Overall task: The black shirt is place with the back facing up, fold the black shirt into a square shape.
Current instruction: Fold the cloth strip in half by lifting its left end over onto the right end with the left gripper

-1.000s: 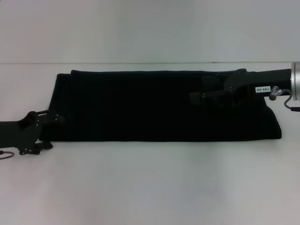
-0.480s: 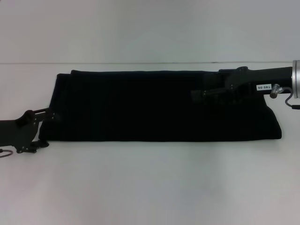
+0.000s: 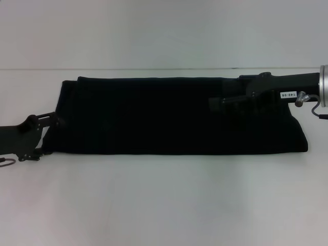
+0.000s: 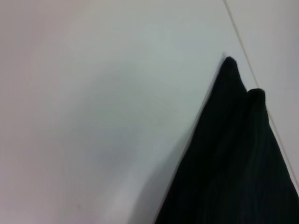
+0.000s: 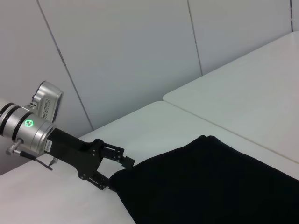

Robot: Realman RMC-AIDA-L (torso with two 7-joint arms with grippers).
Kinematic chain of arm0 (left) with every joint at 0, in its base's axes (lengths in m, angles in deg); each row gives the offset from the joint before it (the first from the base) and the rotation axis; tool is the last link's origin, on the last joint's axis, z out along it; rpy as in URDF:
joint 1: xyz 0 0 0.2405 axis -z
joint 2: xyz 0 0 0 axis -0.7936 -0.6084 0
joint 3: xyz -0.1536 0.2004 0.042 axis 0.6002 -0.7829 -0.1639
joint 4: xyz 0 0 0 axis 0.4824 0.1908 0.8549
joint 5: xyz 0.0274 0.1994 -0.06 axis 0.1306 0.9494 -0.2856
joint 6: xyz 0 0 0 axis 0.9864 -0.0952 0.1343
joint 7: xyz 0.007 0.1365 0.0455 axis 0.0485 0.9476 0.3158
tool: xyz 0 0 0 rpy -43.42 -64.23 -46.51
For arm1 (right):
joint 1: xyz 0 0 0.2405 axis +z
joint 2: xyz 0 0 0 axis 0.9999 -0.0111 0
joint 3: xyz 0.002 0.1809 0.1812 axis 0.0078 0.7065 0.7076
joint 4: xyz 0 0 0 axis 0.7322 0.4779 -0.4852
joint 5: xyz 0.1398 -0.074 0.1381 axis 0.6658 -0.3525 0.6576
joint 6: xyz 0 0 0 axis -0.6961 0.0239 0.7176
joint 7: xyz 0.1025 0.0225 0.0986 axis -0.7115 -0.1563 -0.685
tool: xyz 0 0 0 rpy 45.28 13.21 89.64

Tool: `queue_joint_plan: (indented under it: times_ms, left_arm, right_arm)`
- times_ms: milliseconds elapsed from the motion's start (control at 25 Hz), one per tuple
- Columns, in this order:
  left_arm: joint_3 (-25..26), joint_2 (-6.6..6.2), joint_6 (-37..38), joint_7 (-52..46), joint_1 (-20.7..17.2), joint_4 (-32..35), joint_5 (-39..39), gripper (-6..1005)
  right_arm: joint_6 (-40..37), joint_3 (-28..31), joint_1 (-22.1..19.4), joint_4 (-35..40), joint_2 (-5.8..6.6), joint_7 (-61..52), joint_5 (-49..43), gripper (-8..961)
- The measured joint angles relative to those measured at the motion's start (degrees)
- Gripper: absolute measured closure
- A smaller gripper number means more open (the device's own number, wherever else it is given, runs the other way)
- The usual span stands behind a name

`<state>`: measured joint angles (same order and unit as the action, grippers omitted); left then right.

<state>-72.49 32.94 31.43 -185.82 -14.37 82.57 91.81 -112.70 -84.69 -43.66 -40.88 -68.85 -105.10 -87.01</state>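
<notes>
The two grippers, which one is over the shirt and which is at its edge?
The right gripper reaches over the shirt near its right end. The left gripper sits only at the shirt's left edge.

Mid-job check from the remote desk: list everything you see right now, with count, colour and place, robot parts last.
black shirt: one, black, folded into a long band lying across the middle of the table.
table: one, white, under the shirt, with a seam line running behind the shirt's far edge.
wall panels: several, pale grey, behind the table in the right wrist view.
left gripper: one, black, open, at the shirt's left end, fingers spanning its edge.
right gripper: one, black, reaching in over the shirt's right part; silver wrist at the picture's right edge.
</notes>
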Motion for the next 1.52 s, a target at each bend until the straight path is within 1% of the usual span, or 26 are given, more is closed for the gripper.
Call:
queue_joint_plan:
  times_ms: [480, 680, 920, 1120, 1400, 1520]
  left_arm:
    - [-1.11, 0.09, -0.07, 2.67, 0.06, 0.0, -0.38, 142]
    - [-1.26, 0.2, -0.32, 5.98, 0.13, -0.19, -0.38, 165]
    - [-1.14, 0.36, -0.7, 7.81, -0.2, -0.42, -0.98, 396]
    - [-1.25, 0.39, -1.33, 8.56, -0.28, -0.44, -1.02, 644]
    - [-1.07, 0.52, -1.85, 10.52, -0.73, -0.44, -1.05, 787]
    - [-0.29, 0.63, -1.77, 12.97, -1.44, -0.35, -2.02, 849]
  right_arm:
    - [0.01, 0.5, 0.0, -0.02, 0.0, 0.0, 0.0, 59]
    - [0.0, 0.49, 0.0, 0.0, 0.0, 0.0, 0.0, 60]
    - [-0.06, 0.45, -0.06, 0.05, 0.0, 0.0, 0.0, 61]
    - [-0.09, 0.45, -0.18, 0.06, 0.0, 0.0, 0.0, 61]
    - [0.45, 0.5, -0.29, 0.07, -0.27, 0.0, 0.06, 62]
    - [1.07, 0.54, -0.37, 0.07, -0.74, 0.0, 0.11, 63]
